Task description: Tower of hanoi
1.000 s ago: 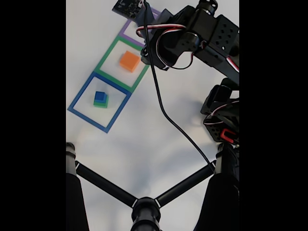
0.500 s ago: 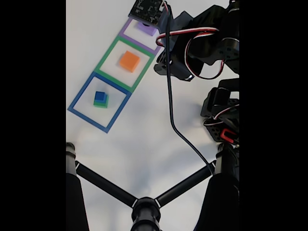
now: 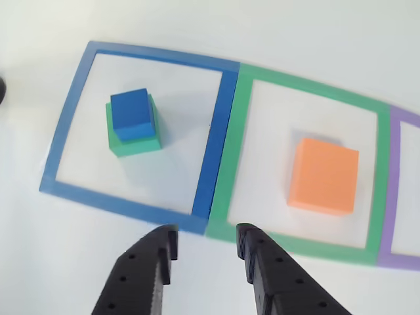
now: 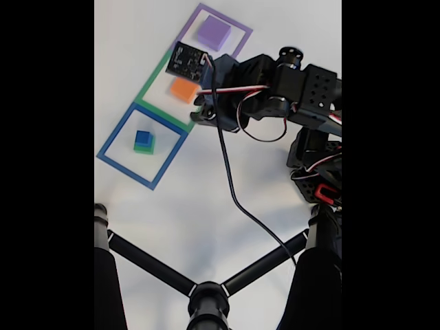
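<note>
my end effector (image 3: 205, 243) jaws apart, empty, over the blue/green border | blue cube (image 3: 132, 115) atop green cube (image 3: 134, 139) in blue square | next: centre over blue cube, descend straight, avoid nudging green

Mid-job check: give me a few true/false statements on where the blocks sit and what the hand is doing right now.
1. The blue cube sits on top of the green block inside the blue square. True.
2. The orange block lies in the purple square. False: it lies in the green square.
3. The hand is open and holds nothing. True.
4. The purple block is stacked on the orange block. False: it lies alone in the purple square.
</note>
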Robot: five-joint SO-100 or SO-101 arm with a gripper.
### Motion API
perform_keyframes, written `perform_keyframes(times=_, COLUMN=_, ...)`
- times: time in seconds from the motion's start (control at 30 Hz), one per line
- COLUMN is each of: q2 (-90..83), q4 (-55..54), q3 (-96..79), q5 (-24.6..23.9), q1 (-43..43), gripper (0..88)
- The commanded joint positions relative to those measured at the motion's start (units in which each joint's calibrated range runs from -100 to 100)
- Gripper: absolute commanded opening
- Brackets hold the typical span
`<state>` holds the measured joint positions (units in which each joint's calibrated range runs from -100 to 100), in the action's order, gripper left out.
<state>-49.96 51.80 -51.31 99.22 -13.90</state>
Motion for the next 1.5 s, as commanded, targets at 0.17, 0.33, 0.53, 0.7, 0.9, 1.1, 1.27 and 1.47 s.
perform_keyframes(times=0.17, q2=-1.8, q4=-35.4, q3=-22.2, q5=0.8, q1=-2.2, gripper=26.2)
perform_keyframes(times=0.33, q2=0.8, q4=-46.3, q3=-27.7, q5=0.8, q1=-3.9, gripper=27.7)
perform_keyframes(times=0.53, q2=8.6, q4=-59.7, q3=-30.9, q5=0.8, q1=-5.1, gripper=28.2)
perform_keyframes(times=0.7, q2=17.5, q4=-68.8, q3=-29.4, q5=0.8, q1=-5.3, gripper=28.2)
perform_keyframes(times=0.9, q2=28.5, q4=-78.1, q3=-26.6, q5=0.8, q1=-4.7, gripper=27.5)
perform_keyframes(times=1.1, q2=36.9, q4=-82.5, q3=-21.6, q5=0.8, q1=-4.7, gripper=27.6)
perform_keyframes(times=1.27, q2=41.1, q4=-85.2, q3=-19.4, q5=0.8, q1=-5.1, gripper=27.4)
perform_keyframes(times=1.47, q2=45.6, q4=-87.0, q3=-16.4, q5=0.8, q1=-5.9, gripper=26.8)
